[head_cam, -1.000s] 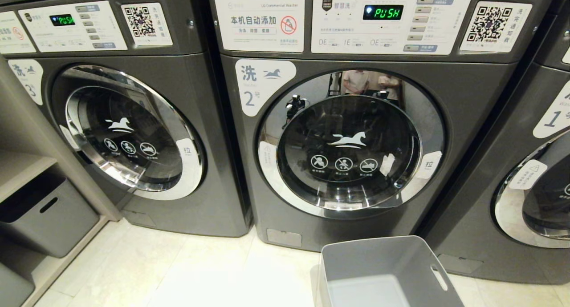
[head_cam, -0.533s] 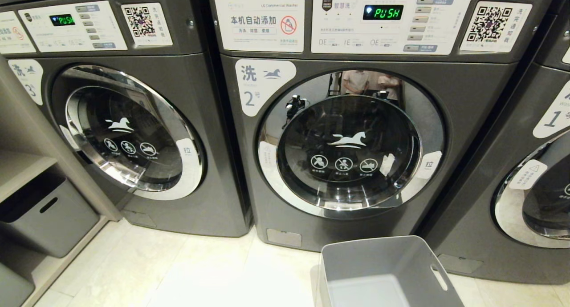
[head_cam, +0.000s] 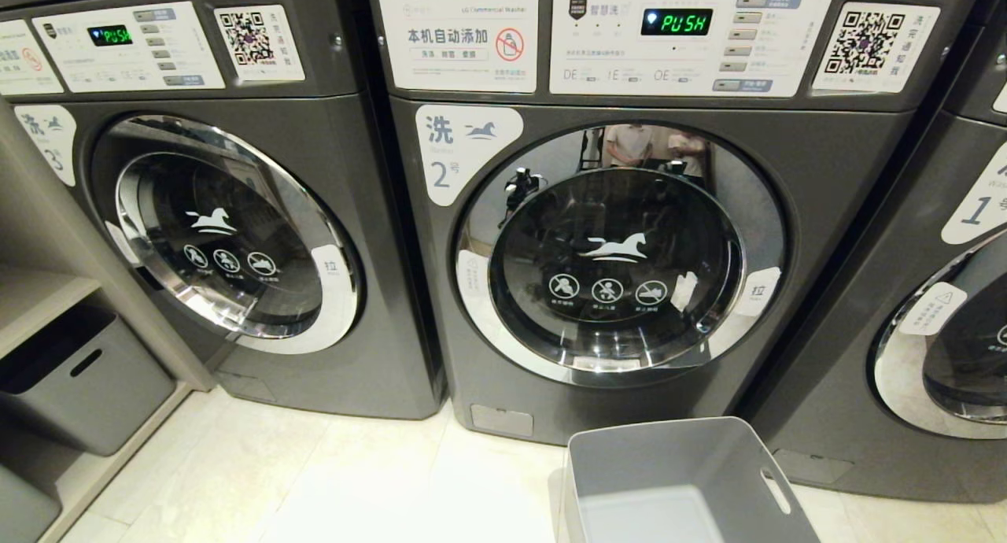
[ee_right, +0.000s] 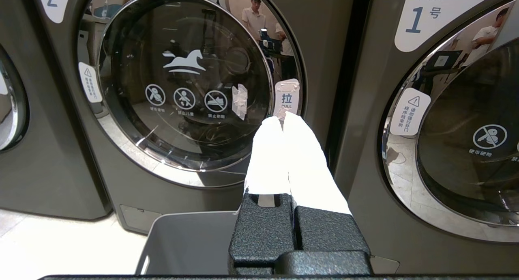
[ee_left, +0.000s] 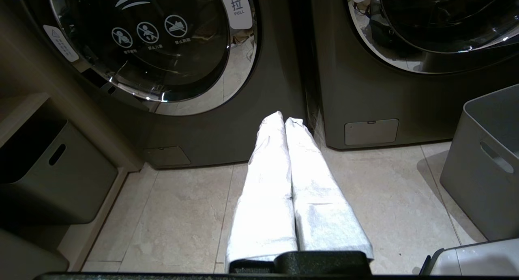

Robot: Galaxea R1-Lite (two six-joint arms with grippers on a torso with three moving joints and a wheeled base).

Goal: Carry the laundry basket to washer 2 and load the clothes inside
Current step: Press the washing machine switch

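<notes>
Right pincer [ee_right: 282, 121] pressed closed, empty, nearer washer 2 [head_cam: 629, 252] pull tab; left pincer [ee_left: 284, 119] closed too.

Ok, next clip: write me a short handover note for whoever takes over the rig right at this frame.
Left gripper: jaws shut, empty, hanging low over the floor tiles between the washer on the left and washer 2.
Right gripper: jaws shut, empty, above the laundry basket, pointing at the pull tab on washer 2's door.
Basket: on the floor before washer 2, toward its right side. The part of its inside that shows is empty.
Clothes: not in view. The dark glass does not show whether they are in the drum.
Door: closed.
Done: basket delivered.
Left: confirm the clothes are loaded.
</notes>
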